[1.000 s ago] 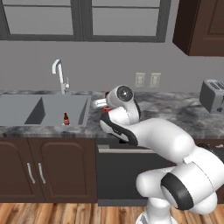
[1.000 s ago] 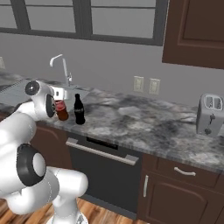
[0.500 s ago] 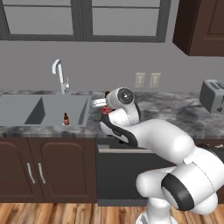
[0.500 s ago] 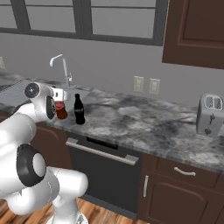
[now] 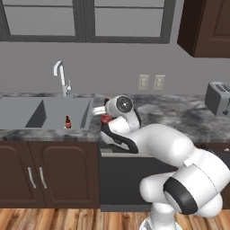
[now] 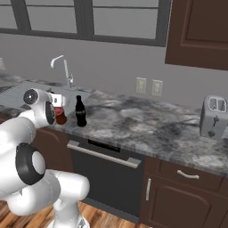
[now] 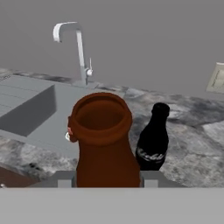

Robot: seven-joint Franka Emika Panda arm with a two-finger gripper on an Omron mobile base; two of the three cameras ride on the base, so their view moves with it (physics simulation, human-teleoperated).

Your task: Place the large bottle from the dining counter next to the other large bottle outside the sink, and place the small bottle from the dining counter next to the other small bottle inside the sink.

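A kitchen tabletop [image 6: 147, 127] of grey marbled stone runs along the back wall. At its left end is the sink [image 5: 45, 112], a grey basin with a curved chrome faucet [image 5: 61, 77] rising behind it. Inside the basin, near its front right corner, stands the other small bottle [image 5: 68, 121], tiny, dark and upright.

Just right of the sink, near the tabletop's front edge, the gripper [image 6: 60, 113] is closed on the large bottle from the dining counter [image 7: 104, 144], a dark brown bottle with a red label. In the hand view its brown body and open-looking round top stand upright, long axis vertical, with the gripper's pads pressed against its lower sides. Whether its base touches the tabletop cannot be told.

Just to its right stands the other large bottle [image 6: 80, 111], black, narrow-necked and capped, upright on the tabletop, close beside the held bottle with a small gap between them.

Farther right, two wall outlets [image 6: 148, 86] sit above the tabletop, and a silver toaster [image 6: 214, 116] stands near the right end, well apart from the bottles.
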